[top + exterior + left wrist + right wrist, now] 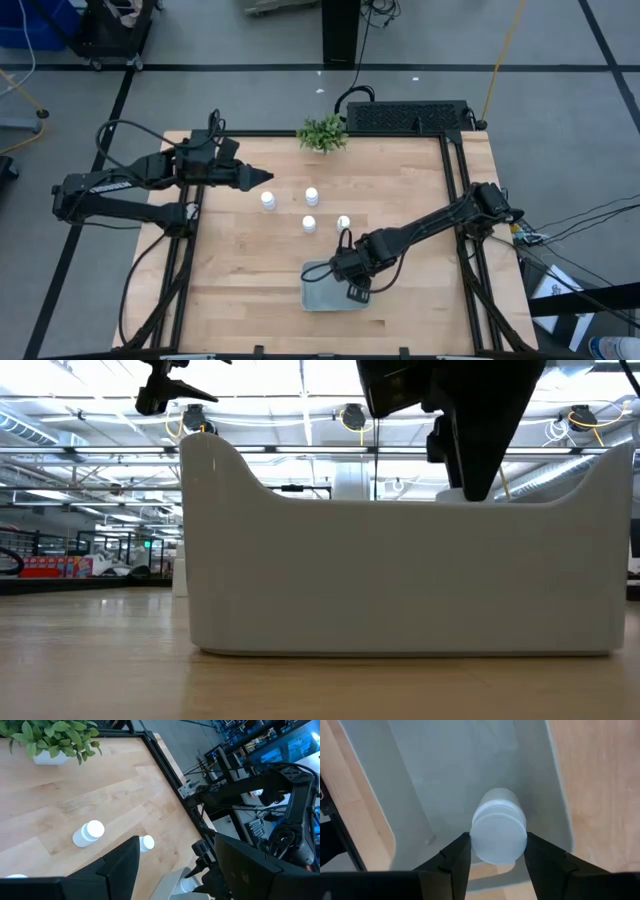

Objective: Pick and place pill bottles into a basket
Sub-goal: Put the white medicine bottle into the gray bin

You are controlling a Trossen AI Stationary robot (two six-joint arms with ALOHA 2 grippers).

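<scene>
While the right gripper (495,851) hung over the basket (318,297), its fingers clasped one pill bottle (498,827) above the floor, probably for lowering. Four bottles (310,224) stood beyond the basket, near the waiting left gripper (262,178), whose fingers were apart.

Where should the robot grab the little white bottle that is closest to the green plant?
Best around its round body just under the cap, coming straight down from above. That pill bottle stands upright on the table with open wood all round it, so two fingers could close on opposite sides. The left gripper hovers nearest; the right gripper is busy holding another bottle over the basket.
</scene>
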